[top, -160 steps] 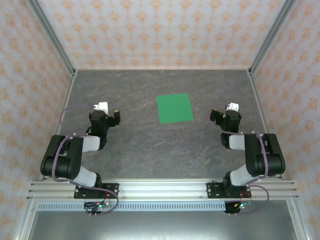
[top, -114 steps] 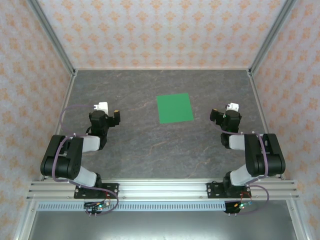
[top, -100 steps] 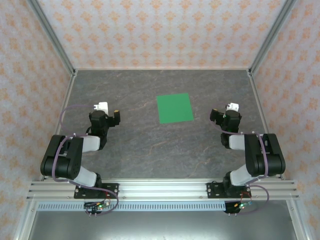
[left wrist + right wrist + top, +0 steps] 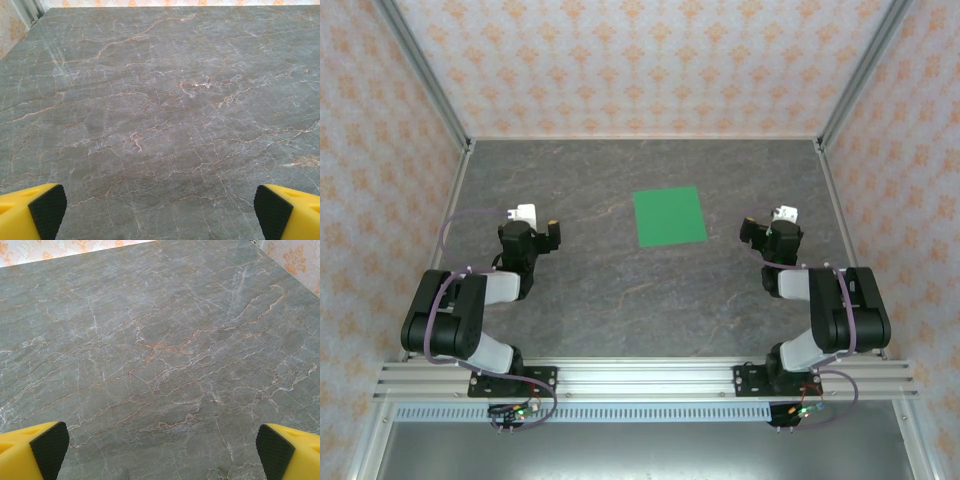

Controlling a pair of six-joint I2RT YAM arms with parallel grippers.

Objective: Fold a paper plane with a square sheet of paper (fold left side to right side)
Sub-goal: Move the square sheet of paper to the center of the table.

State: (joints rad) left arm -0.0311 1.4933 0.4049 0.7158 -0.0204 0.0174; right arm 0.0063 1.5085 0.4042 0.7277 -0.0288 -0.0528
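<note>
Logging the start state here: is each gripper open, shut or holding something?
Left gripper: open, jaws wide apart, holding nothing.
Right gripper: open, jaws wide apart, holding nothing.

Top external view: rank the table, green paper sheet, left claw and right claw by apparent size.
1. table
2. green paper sheet
3. left claw and right claw, which look alike, so no order between them

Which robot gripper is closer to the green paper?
The right gripper. It waits open a short way to the right of the square sheet of paper. The left gripper, also open, is farther away on the paper's left side.
</note>
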